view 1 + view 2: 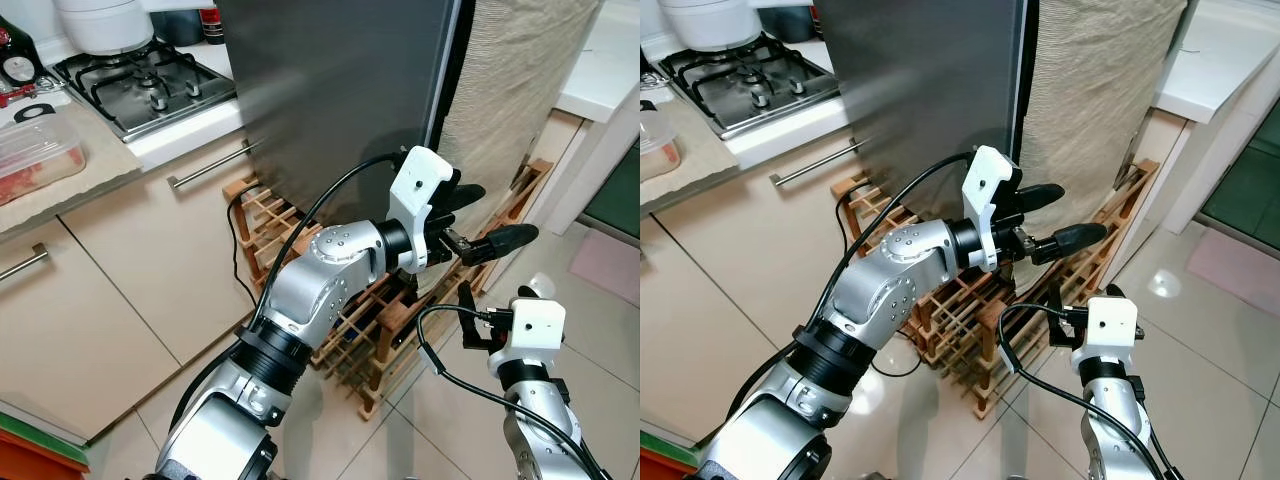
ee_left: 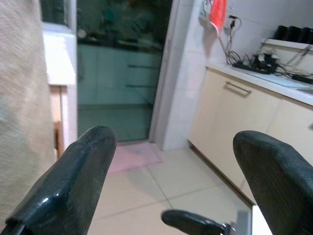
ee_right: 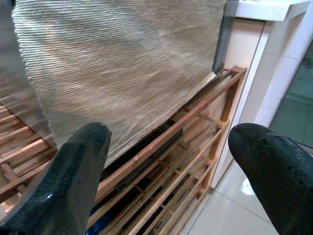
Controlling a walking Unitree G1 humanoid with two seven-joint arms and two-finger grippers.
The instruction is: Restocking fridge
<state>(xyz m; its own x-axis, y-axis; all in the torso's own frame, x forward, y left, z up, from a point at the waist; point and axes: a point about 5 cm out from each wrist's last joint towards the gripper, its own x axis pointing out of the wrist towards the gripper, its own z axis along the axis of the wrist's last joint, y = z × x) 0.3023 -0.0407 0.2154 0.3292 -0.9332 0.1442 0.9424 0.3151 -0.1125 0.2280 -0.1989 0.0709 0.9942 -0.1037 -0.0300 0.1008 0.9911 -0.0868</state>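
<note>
1. The fridge [image 1: 340, 80] — a tall dark grey steel body — rises at twelve o'clock in the head views, its front face shut, a beige woven cloth [image 1: 510, 90] hanging just beside it at one o'clock.
2. Cream cabinets [image 1: 120, 290] with bar handles run along nine o'clock under a stone counter [image 1: 70, 175]; a gas hob [image 1: 145, 85] sits at eleven o'clock, with a clear lidded container [image 1: 35, 155] near it at ten o'clock.
3. A wooden rack [image 1: 365, 330] stands on the tiled floor [image 1: 590, 330] at six o'clock below the fridge and cloth, its slats touching the cloth's lower edge in the right wrist view.
4. The left arm [image 1: 320, 280] reaches up from seven o'clock toward the centre, a black cable looping over it.
5. The left gripper [image 1: 480, 220] hovers in front of the fridge's lower right edge and the cloth — fingers spread apart, nothing between them.
6. The right gripper [image 3: 171, 161] is low at five o'clock, aimed at the rack and cloth, its fingers [image 3: 73, 171] likewise spread wide and bare.
</note>
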